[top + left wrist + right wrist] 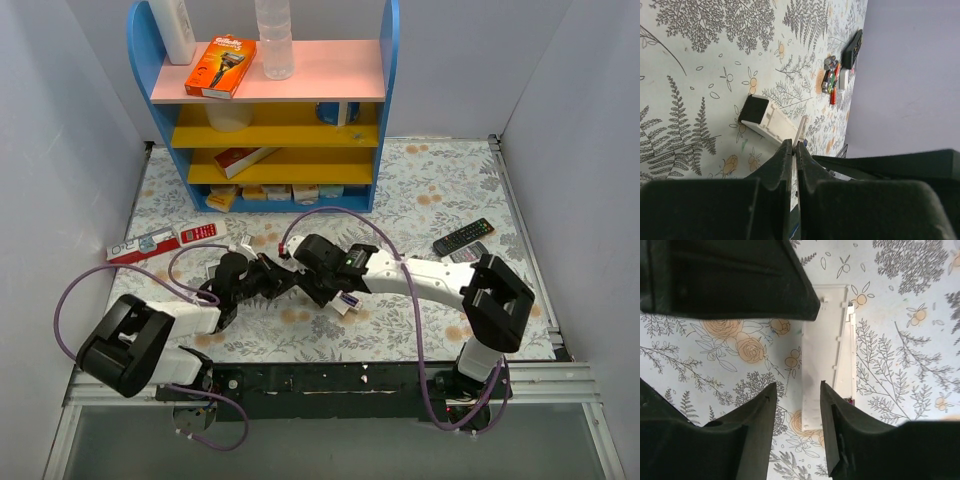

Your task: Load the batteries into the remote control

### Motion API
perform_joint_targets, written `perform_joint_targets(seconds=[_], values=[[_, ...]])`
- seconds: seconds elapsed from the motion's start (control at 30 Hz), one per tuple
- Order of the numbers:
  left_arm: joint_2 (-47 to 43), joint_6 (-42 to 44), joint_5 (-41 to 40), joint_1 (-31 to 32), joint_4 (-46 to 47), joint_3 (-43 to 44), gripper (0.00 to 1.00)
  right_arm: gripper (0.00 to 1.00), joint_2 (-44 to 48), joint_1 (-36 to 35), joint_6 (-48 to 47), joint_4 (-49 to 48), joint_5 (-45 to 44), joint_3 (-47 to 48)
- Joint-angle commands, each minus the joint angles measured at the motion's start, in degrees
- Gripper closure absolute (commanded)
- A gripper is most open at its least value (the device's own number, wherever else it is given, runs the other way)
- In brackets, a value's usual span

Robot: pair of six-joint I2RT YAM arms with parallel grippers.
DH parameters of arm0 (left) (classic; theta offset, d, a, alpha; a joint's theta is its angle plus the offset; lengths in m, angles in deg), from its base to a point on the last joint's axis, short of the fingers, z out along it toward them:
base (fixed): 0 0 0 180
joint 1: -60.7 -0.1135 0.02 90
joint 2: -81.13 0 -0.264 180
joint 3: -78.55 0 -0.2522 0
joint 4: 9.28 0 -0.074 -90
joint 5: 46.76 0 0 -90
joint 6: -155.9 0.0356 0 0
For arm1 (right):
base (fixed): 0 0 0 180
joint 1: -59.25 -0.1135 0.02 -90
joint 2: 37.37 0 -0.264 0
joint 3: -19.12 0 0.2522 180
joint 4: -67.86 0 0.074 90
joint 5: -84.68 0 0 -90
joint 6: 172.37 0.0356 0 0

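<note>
- Left gripper (794,146): matte black tapered fingers pressed shut at centre-bottom of its wrist view, seemingly nipping a thin white plastic flap (801,131)
- the remote control (771,120): slim white plastic bar with a dark square end, flat on the fern-printed tablecloth (700,65), mid-frame
- Right gripper (796,387): blunt black fingers parted above the bar
- the batteries (830,80): small glossy cylinders, green, red and grey, clustered upper right beside a black remote (854,47)
</note>
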Motion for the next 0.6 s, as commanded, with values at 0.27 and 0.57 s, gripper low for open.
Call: perform_joint_targets(seconds=[0.27, 0.57], values=[[-9.73, -2.86, -6.45, 0.25, -17.85, 2.94, 1.0, 0.46, 6.97, -11.08, -5.4, -15.12, -25.63, -8.3], [-15.53, -4.62, -5.83, 0.33, -21.01, 2.68, 1.0, 0.49, 0.38, -15.39, -6.02, -17.68, -34.86, -7.24]])
